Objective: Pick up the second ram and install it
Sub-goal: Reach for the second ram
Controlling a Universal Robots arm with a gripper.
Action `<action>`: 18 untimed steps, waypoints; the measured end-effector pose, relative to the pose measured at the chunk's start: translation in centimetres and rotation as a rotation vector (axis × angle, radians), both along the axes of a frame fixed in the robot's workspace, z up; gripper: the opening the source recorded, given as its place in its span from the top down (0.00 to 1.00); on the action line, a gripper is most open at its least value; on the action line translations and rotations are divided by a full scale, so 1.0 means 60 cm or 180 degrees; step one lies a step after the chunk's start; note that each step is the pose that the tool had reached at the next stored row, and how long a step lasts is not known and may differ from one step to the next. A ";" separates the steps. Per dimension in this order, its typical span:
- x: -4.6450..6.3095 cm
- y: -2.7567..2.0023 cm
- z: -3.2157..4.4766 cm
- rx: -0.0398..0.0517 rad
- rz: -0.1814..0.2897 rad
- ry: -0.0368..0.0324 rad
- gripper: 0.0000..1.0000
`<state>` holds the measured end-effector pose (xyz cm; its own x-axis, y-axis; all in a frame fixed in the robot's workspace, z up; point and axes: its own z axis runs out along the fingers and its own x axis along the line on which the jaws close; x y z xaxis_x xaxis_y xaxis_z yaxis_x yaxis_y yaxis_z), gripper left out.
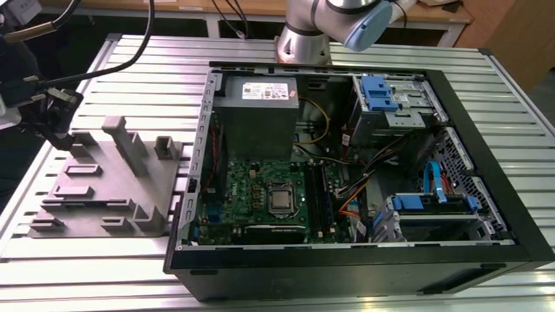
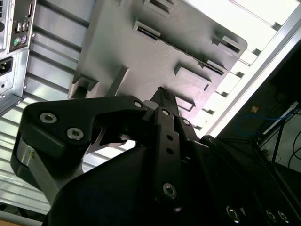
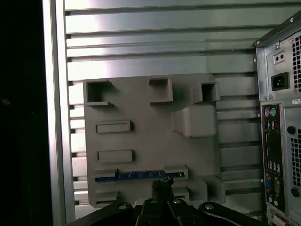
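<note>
The second ram [image 3: 134,176] stands on edge in a narrow slot of the grey holder [image 3: 150,136] on the table [image 1: 156,52]. This probably leaves its upper edge free for pinching, while the computer case [image 1: 485,130] lies open on its side so the board faces up. At the exterior view's left, the gripper [image 3: 162,184] points down over the holder, its tips drawn together on nothing, still well above the ram.

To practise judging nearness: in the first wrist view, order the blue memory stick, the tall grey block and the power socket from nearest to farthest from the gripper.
1. Blue memory stick, in the fixture slot below the gripper.
2. Tall grey block, farther across the fixture.
3. Power socket, on the back of the computer case.
</note>
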<state>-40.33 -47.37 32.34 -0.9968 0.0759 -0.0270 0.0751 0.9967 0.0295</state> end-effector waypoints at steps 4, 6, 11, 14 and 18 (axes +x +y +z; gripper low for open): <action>-0.004 -0.0048 -0.010 -0.0002 0.0000 0.0000 0.93; -0.006 -0.0073 -0.015 -0.0002 0.0000 0.0000 0.93; -0.010 -0.0120 -0.026 -0.0002 0.0000 0.0000 0.93; -0.014 -0.0156 -0.032 -0.0002 0.0000 0.0000 0.93; -0.019 -0.0205 -0.039 -0.0002 0.0000 0.0000 0.93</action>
<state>-41.44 -48.61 29.98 -0.9968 0.0758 -0.0269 0.0751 0.9968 0.0287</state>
